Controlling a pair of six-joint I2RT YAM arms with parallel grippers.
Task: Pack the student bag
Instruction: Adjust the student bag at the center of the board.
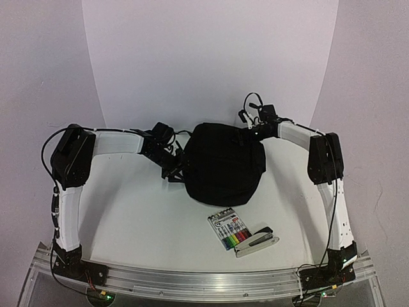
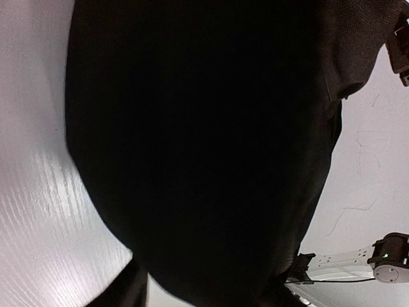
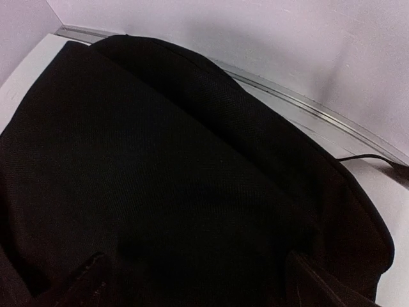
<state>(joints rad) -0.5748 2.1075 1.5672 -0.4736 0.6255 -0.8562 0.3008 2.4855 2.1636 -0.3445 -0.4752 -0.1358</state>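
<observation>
The student bag lies flat in the middle of the white surface, a soft black lump towards the far side, and I can see no opening in it from above. Both arms reach in to it from either side.

The left claw sits low at the bag's left edge, right up against the fabric. Its own camera shows almost nothing but black cloth, with bare surface to the left, so I cannot tell whether that claw is clenched on the bag or loose.

The right claw is at the bag's far right corner. Its two fingers stand wide apart at the bottom of its camera view, released, with the woven black fabric bulging between them and no pinch showing.

Nearer the arm bases, well apart from the bag, a pack of coloured markers lies flat on the surface. A grey and black stapler lies just beside the pack on its right, touching it or nearly so.
</observation>
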